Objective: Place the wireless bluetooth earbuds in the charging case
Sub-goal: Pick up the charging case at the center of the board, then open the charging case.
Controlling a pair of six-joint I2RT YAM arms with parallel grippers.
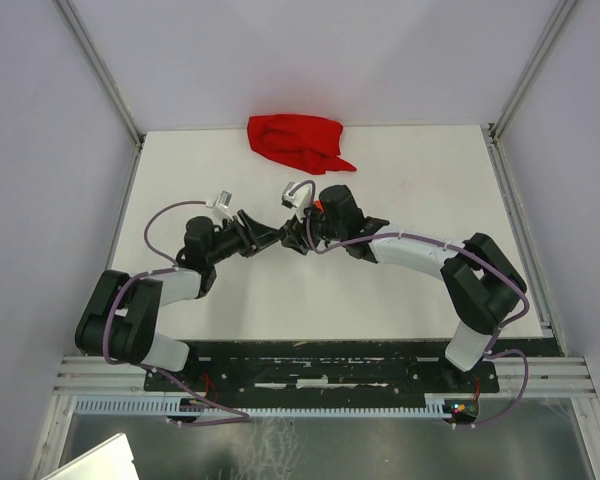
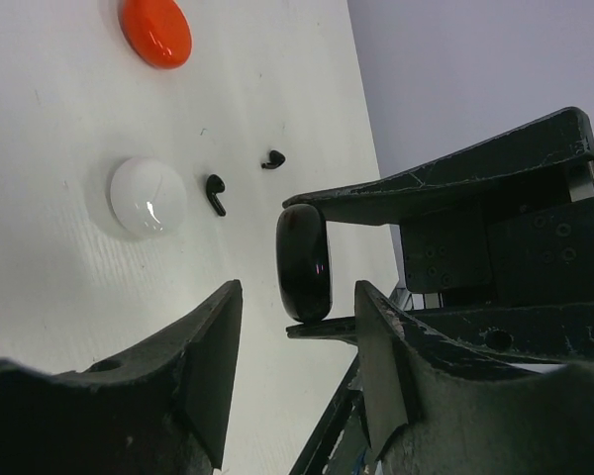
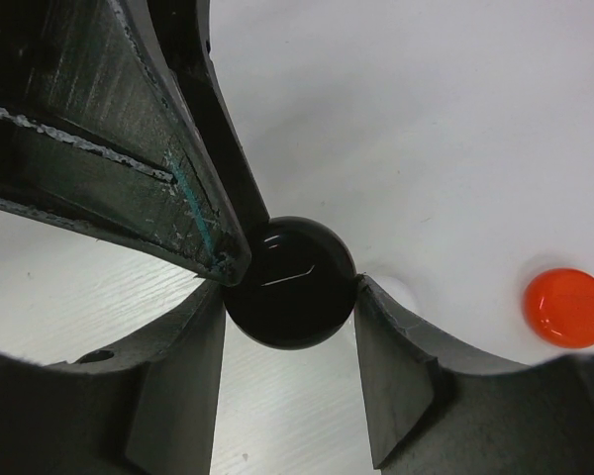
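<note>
While the right fingers (image 3: 193, 366) are clamped on opposite sides of the glossy black round charging case (image 3: 290, 282), holding it on edge, the left fingers (image 2: 213, 356) stand open astride that same case. The left wrist view shows a sliver of gap on each side. In the right wrist view one left fingertip sits at the case's rim; I cannot tell whether it touches.

The step in hand looks like taking a second hold so the case can pass from the right gripper to the left. The shell is smooth and rounded, so it will likely squirt out of an off-centre pinch. The left fingers should close slowly and squarely across the flat faces while the right hold stays firm. I cannot make out the seam or hinge, so any pull should begin gently.

Further out, two small black comma-shaped earbuds (image 2: 215, 194) lie loose on the white tabletop (image 2: 59, 297), well apart from the case. One is just beside a white round case (image 2: 148, 196), and the second earbud (image 2: 273, 158) is near it. An orange-red glossy disc (image 2: 155, 32) lies beyond them. A crumpled red cloth (image 1: 295, 143) rests at the far edge.
</note>
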